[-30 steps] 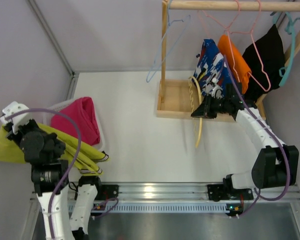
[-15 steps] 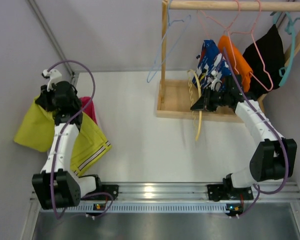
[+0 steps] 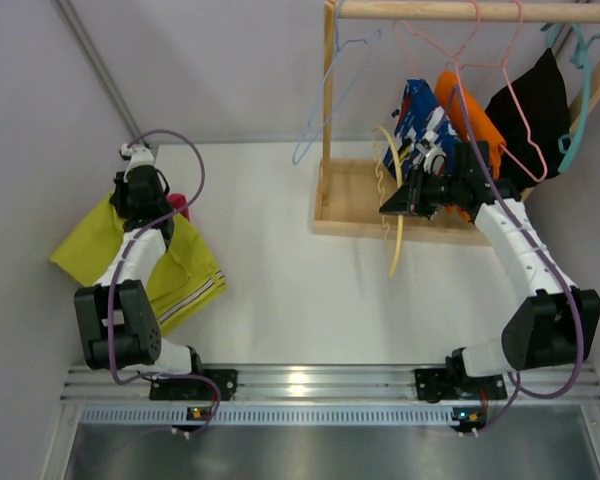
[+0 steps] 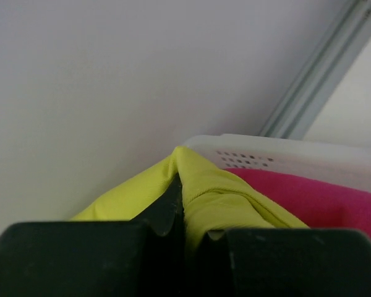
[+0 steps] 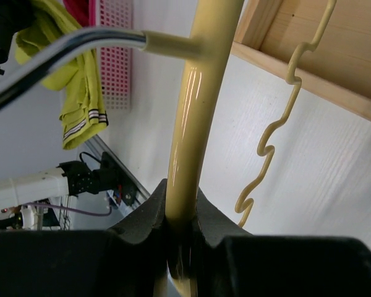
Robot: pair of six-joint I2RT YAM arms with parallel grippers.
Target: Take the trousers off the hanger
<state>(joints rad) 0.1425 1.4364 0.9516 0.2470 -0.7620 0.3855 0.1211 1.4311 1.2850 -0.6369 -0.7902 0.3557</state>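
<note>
My left gripper (image 3: pixel 140 197) is shut on a fold of the lime yellow-green trousers (image 3: pixel 185 272), which drape down both sides of the arm at the back left, striped hem lowest. In the left wrist view those trousers (image 4: pixel 219 192) are pinched between the jaws of the left gripper (image 4: pixel 184 230), above the magenta-pink trousers (image 4: pixel 321 198) in a white basket (image 4: pixel 278 156). Only a sliver of the pink trousers (image 3: pixel 178 205) shows from above. My right gripper (image 3: pixel 392 205) is shut on a bare cream-yellow hanger (image 3: pixel 395 250), held off the rail; its bar (image 5: pixel 198 105) runs up between the jaws of the right gripper (image 5: pixel 182 210).
A wooden rack stands at the back right with its rail (image 3: pixel 430 10) and base tray (image 3: pixel 350 200). Blue-patterned (image 3: pixel 420 125), orange (image 3: pixel 470 120) and black (image 3: pixel 530 110) garments hang from it on hangers. An empty pale-blue hanger (image 3: pixel 325 110) hangs at the rail's left end.
The left arm has swung from the near left up toward the back left, carrying the yellow-green trousers over the basket and covering most of the pink pair. The right gripper has risen slightly with the hanger.
</note>
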